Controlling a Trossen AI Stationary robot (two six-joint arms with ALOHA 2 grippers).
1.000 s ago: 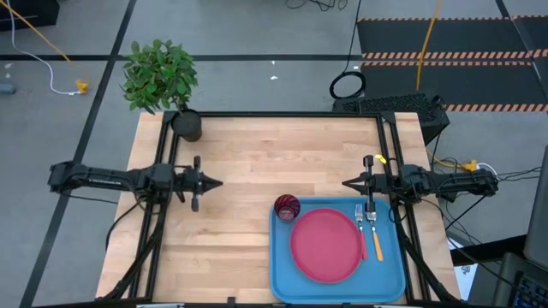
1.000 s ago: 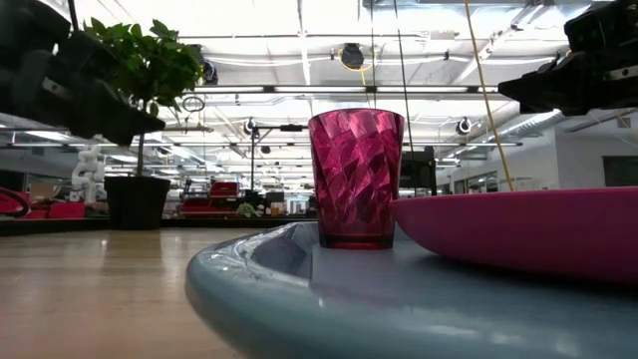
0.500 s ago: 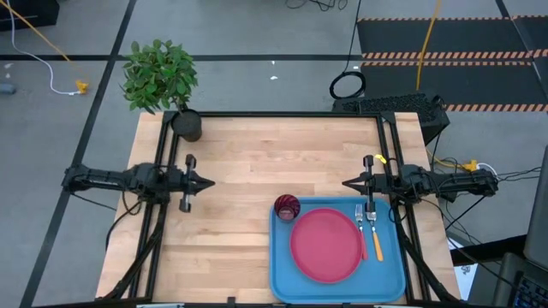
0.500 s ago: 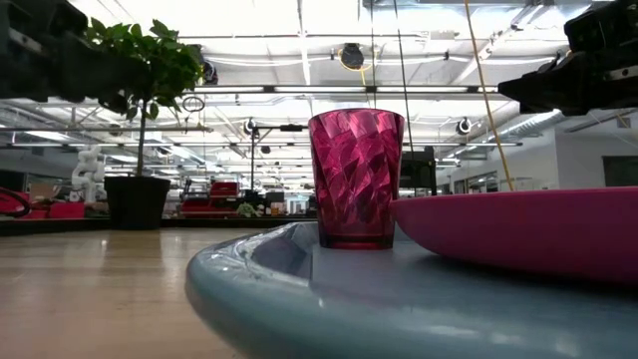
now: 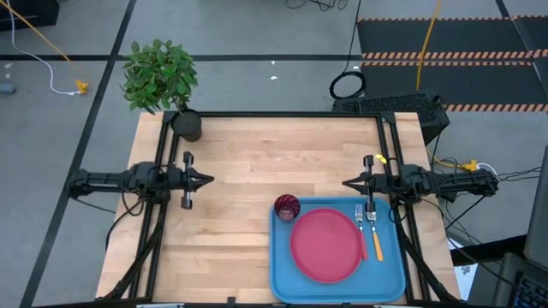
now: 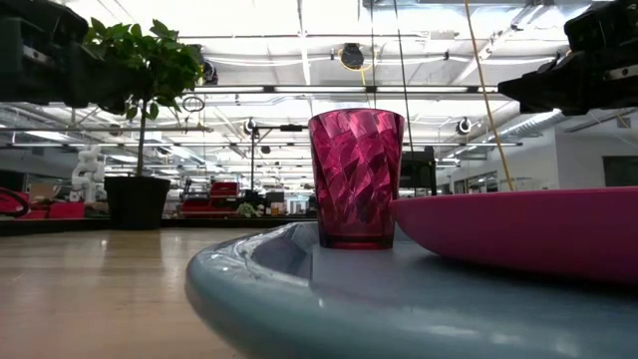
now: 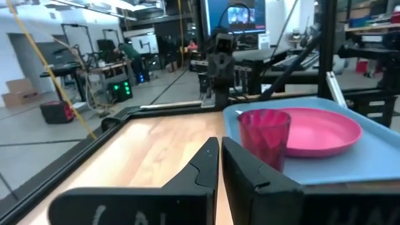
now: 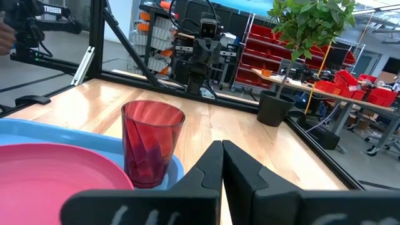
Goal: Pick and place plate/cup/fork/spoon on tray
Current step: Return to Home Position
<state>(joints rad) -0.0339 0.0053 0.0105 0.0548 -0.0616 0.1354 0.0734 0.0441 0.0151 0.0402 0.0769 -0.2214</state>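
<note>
The light-blue tray [image 5: 282,278] lies at the table's near right. On it rest the pinkish-red plate [image 5: 325,245], the dark red cup [image 5: 286,207] upright at its far left corner, and the fork [image 5: 361,224] and the orange-handled spoon [image 5: 375,233] side by side along its right side. My left gripper [image 5: 209,180] is barely open and empty above the table's left side. My right gripper [image 5: 346,183] is shut and empty just beyond the tray's far edge. The cup also shows in the low view [image 6: 356,179], the left wrist view [image 7: 264,136] and the right wrist view [image 8: 150,150].
A potted plant [image 5: 185,125] stands at the table's far left corner. A black frame [image 5: 274,115] runs along the table's edges. Bare wood lies between the two grippers and to the left of the tray.
My left arm has drawn back toward the table's left edge, its gripper just starting to open. Nothing on the tray has moved.
</note>
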